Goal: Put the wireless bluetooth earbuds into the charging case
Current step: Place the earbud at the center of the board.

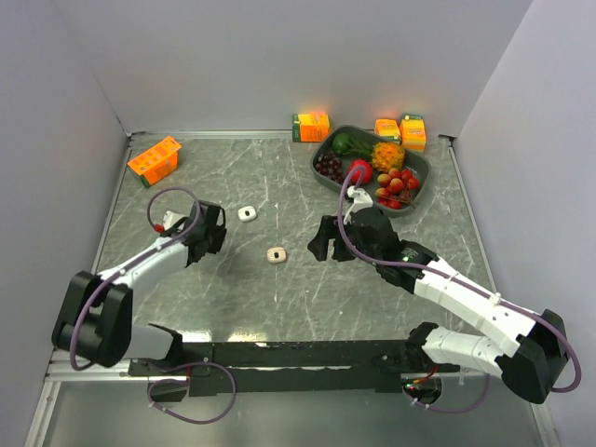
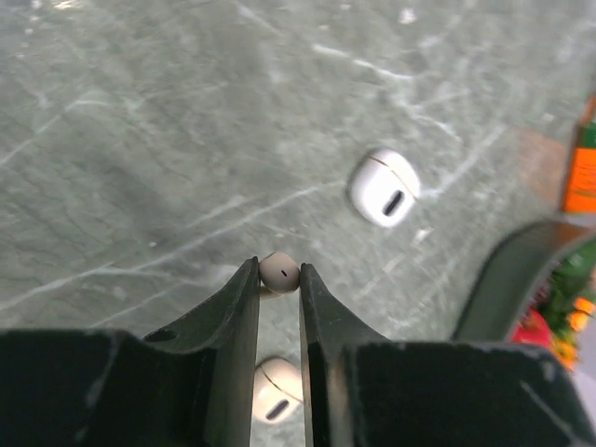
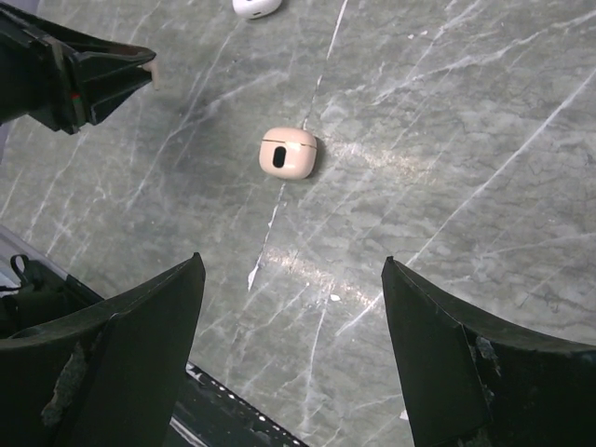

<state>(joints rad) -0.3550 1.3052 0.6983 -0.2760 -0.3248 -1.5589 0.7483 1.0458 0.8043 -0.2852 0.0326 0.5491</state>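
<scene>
My left gripper [image 2: 277, 266] is shut on a beige earbud [image 2: 280, 275], pinched at the very fingertips above the table. To the right of its fingers lies the closed beige charging case [image 2: 277, 392], and the closed white case [image 2: 384, 188] rests further ahead on the right. From above, the left gripper [image 1: 221, 236] hangs left of both cases, the white case [image 1: 246, 213] and the beige case [image 1: 276, 254]. My right gripper [image 3: 293, 263] is open and holds nothing, just right of the beige case [image 3: 288, 152]. The right gripper [image 1: 318, 246] faces the left one across that case.
A dark grey tray [image 1: 323, 151] of toy fruit stands at the back right, with orange cartons [image 1: 311, 126] behind it. Another orange carton [image 1: 154, 160] lies at the back left. The tray's rim [image 2: 503, 270] shows at the right of the left wrist view.
</scene>
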